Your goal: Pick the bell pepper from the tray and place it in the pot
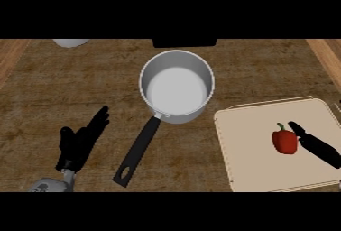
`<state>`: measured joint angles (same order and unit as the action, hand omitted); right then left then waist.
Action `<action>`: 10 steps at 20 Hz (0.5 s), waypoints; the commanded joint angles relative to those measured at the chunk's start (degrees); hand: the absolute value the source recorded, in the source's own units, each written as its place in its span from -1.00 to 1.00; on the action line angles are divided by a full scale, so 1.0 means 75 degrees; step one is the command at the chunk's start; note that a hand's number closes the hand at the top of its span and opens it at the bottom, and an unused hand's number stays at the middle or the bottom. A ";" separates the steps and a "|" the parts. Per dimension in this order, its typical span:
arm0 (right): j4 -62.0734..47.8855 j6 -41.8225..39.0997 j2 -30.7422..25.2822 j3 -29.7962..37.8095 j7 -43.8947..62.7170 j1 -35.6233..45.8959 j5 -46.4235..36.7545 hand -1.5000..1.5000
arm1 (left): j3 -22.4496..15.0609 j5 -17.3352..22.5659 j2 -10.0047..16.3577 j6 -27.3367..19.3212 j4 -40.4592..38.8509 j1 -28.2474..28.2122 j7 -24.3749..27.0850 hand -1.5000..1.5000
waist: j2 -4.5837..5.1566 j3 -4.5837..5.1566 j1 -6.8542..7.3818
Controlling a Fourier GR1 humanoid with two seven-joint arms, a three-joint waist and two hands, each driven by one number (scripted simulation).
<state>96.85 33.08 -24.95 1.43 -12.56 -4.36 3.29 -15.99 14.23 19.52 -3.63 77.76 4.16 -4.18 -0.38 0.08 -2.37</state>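
Observation:
A red bell pepper (285,141) with a green stem lies on the beige tray (253,149) at the right. My right hand (318,146) comes in from the right edge; its straight fingers reach the pepper's right side and are not curled round it. The silver pot (177,85) stands at the upper middle, its black handle (138,151) pointing down and left. My left hand (81,142) rests open at the lower left, fingers up, well apart from the pot.
A white round object (70,42) shows partly at the top left edge. A dark rectangular object (184,43) sits at the top middle, behind the pot. Wooden strips border the counter at both sides.

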 commanded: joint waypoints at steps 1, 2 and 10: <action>0.1655 -0.0029 -0.0351 -0.0141 0.1037 -0.1356 -0.0328 -1.00 | 0.0358 0.0320 0.0291 0.0781 -0.0255 0.0329 -0.0041 0.00 | 0.0025 0.0002 0.0140; 0.1419 0.0020 -0.0446 -0.0509 0.1823 -0.1070 -0.0656 -1.00 | -0.0117 -0.0057 -0.0133 0.0224 0.0049 0.0217 -0.0341 0.00 | 0.0031 0.0003 0.0205; 0.2688 -0.0997 -0.1651 0.0252 0.5565 -0.0774 0.0341 -1.00 | 0.0155 -0.0166 -0.0347 0.0314 -0.0625 0.0681 -0.0112 0.00 | 0.0058 0.0001 0.0221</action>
<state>113.50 27.76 -35.71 1.85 19.81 -10.74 3.38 -16.22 13.26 18.10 -2.33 77.69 6.02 -6.10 -0.12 0.13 -0.74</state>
